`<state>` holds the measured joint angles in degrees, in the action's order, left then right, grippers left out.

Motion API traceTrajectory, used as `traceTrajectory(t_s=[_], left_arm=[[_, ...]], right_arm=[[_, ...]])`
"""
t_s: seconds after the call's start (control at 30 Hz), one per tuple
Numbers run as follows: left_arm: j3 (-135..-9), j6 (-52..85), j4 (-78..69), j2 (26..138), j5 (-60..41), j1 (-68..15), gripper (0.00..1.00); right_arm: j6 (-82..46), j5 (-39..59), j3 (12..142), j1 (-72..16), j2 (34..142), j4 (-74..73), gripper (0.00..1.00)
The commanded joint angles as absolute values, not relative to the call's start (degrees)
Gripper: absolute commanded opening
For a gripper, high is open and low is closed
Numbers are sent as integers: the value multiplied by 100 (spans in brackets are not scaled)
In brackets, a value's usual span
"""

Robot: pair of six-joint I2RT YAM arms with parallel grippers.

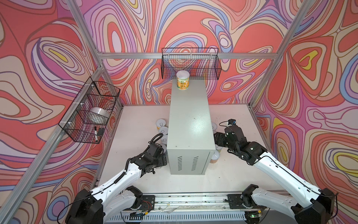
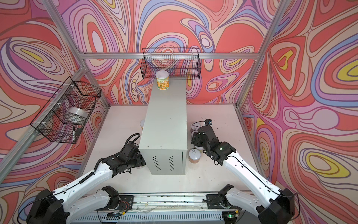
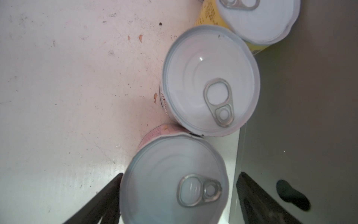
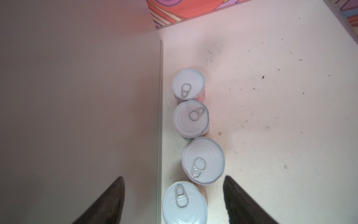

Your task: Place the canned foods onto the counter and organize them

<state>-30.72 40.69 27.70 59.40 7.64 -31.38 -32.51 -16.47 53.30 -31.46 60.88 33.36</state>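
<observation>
Left gripper (image 3: 180,174): jaws spread around a pink-labelled can (image 3: 174,186) beside the counter (image 1: 188,124), not yet clamped.
Right gripper (image 4: 173,176): spread and empty, above a row of four cans (image 4: 190,118) on the tabletop (image 4: 271,116).
Counter top: one yellow can (image 1: 182,80), upright at the far end.
Progress: barely begun; most cans remain below.

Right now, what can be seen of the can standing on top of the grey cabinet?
The can is a short upright cylinder with a pale silvery lid; no pull tab can be made out. Its label has a green band above yellow-orange print. It stands at the far end of the counter, on its flat top near the left edge in both top views, just in front of the black wire basket on the back wall. Only the counter appears to touch it.
</observation>
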Motion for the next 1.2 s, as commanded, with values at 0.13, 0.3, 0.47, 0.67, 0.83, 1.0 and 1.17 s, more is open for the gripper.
traceTrajectory(t_s=[0.13, 0.3, 0.47, 0.67, 0.83, 1.0, 1.17], left_arm=[[-2741, 4245, 2363, 6490, 993, -3175, 84], [-2734, 4339, 2247, 6756, 1028, -3173, 74], [-2663, 4396, 2153, 6761, 1037, -3173, 64], [-2672, 4346, 2188, 6835, 1043, -3178, 53], [-2672, 4333, 2228, 6751, 1071, -3179, 28], [-2736, 4307, 2267, 6816, 1151, -3177, 0], [-2846, 4278, 2356, 6926, 1137, -3176, 0]], right_arm=[[-3186, -1556, 5265, -3057, 6117, 3147, 81], [-3193, -1468, 5165, -3032, 6144, 3016, 81], [-3174, -1458, 5138, -3008, 6152, 2994, 81], [-3135, -1463, 5081, -2980, 6170, 2923, 81], [-3140, -1417, 5069, -2953, 6280, 2839, 80], [-3142, -1399, 5102, -2936, 6328, 2795, 80], [-3146, -1359, 5122, -2914, 6449, 2739, 80]])
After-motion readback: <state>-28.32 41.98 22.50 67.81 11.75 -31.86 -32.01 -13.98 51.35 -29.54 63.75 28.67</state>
